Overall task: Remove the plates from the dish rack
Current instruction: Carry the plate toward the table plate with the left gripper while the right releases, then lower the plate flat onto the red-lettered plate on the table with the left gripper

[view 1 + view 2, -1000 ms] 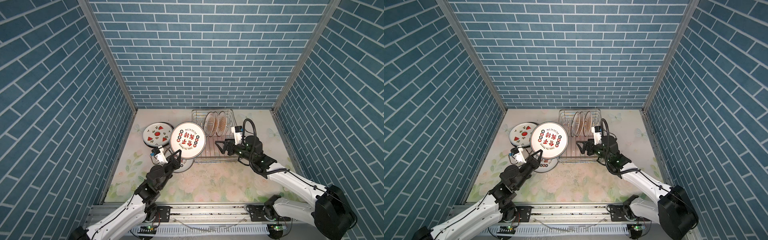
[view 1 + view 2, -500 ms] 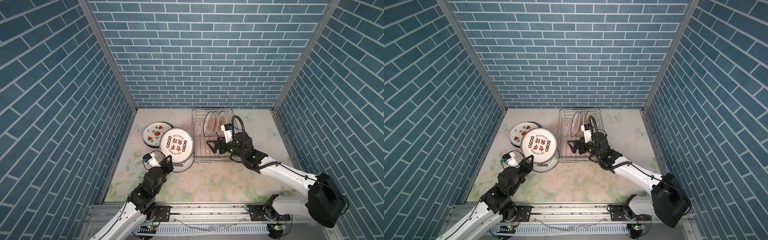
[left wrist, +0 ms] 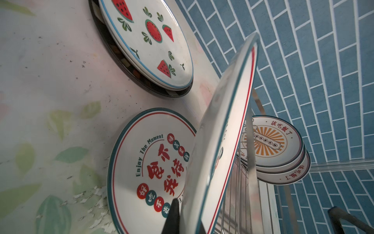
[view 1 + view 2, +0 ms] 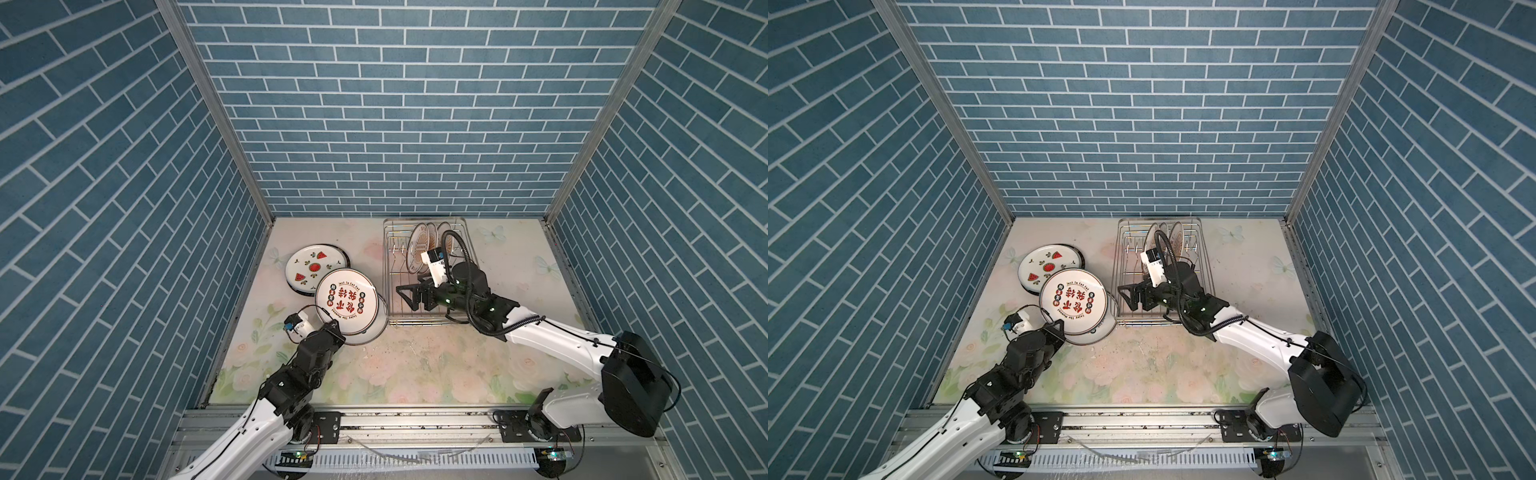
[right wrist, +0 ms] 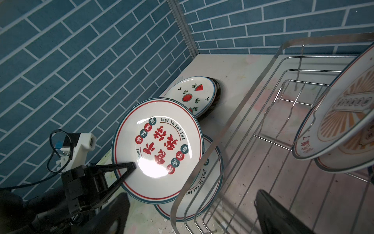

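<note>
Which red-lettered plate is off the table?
The round white Just To Eat Eat plate, tilted in the left hand; the Enjoy The Moment plate lies flat.

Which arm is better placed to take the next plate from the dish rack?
Right. The right gripper is open over the dish rack, near the sunburst plates; the left gripper is shut on the lettered plate.

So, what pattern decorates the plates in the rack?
Orange sunburst; plates show best in left wrist view.

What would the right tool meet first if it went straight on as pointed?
Probably the dish rack, its side wall; above that, the lettered plate in the left tool. Height unclear.
</note>
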`<state>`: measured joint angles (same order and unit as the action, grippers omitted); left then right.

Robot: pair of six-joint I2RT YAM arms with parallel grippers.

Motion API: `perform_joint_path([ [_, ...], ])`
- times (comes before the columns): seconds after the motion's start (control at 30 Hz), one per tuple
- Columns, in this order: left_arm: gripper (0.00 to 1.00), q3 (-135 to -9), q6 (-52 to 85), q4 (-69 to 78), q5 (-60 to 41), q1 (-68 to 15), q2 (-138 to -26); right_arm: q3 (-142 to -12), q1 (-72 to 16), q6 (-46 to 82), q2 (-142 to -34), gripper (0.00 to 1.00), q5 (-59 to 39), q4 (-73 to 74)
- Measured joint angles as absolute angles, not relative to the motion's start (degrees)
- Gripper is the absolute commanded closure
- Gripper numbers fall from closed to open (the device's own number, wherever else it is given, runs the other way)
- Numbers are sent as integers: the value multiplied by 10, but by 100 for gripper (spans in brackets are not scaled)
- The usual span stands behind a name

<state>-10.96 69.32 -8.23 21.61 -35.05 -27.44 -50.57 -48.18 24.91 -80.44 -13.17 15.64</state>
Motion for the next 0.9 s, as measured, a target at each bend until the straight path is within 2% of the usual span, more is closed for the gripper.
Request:
perform_joint_path([
  [0.3,100,-114,761,-92,203,-350,-320,-518,-527,173,-834,2,-115,142],
  [0.47,100,-122,794,-107,194,-350,-327,-520,-548,134,-835,10,-107,137],
  [0.9,100,-126,843,-108,168,-350,-364,-530,-548,130,-851,13,-112,137],
])
